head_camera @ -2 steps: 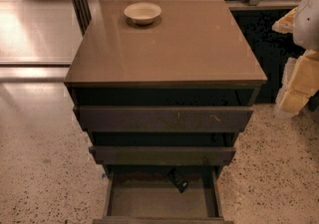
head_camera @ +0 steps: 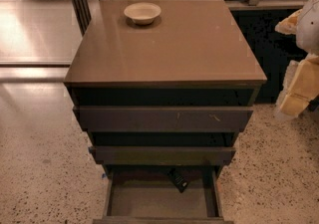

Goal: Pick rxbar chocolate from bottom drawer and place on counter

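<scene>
Tan-brown and slightly glossy, the square bench (head_camera: 189, 54) topping the cabinet filled the upper middle of the view. Below it sat two wider dark grey-brown upper drawers (head_camera: 164, 118). Beneath those, the narrower, shallow, dark grey-brown bottom drawer (head_camera: 149, 199) stood pulled open, with its flat grey inside showing.

The robot's pale cream and white claw (head_camera: 298, 91) hung at the right edge of the view, beside the cabinet at about the height of the bench's front edge and well apart from the open drawer. It was fully apart.

A small round cream bowl (head_camera: 142, 13) stood near the back left of the bench. The small flat black rectangular wrapped bar (head_camera: 178, 179) lay tilted at the back of the bottom drawer, partly under the drawer above.

As far as I could judge, the task was at an early stage. The drawer was open, but the bar was not yet grasped, lifted or set on the bench. Reaching in, gripping and placing all remained.

Faint pale markings showed on the wrapper, but no brand or writing could be read anywhere.
</scene>
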Motion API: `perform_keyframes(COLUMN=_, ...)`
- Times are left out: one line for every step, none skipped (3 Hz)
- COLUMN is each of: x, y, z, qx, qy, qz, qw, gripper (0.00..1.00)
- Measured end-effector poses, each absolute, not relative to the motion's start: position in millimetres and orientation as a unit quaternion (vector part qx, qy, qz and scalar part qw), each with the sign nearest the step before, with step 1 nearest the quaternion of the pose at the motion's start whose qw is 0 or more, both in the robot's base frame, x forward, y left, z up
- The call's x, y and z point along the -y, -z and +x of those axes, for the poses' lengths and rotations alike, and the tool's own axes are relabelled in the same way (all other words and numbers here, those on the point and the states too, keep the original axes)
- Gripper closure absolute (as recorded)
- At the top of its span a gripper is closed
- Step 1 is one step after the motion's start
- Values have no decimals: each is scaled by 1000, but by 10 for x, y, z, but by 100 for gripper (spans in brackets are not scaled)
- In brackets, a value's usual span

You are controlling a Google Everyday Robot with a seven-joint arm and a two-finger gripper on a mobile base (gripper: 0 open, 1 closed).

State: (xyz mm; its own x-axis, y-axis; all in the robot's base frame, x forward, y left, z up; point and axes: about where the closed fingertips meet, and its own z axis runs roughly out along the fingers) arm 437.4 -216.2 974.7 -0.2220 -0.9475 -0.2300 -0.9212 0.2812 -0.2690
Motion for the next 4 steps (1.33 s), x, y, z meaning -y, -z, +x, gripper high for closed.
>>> perform_keyframes(x=2132, y=-9568, z=4196, qx=-799, qy=17, qz=-562, qw=214, gripper=0)
perform_keyframes(x=2201, y=-8974, z=3963, qx=-838, qy=-30, qz=-489, qw=241, gripper=0)
perform_keyframes(x=2176, y=-8227, z=3834, qx=-864, qy=-75, qz=-429, qw=252, gripper=0)
perform_keyframes(x=2235, y=-7714, z=4043, qx=-879, qy=-79, qz=-383, qw=271, gripper=0)
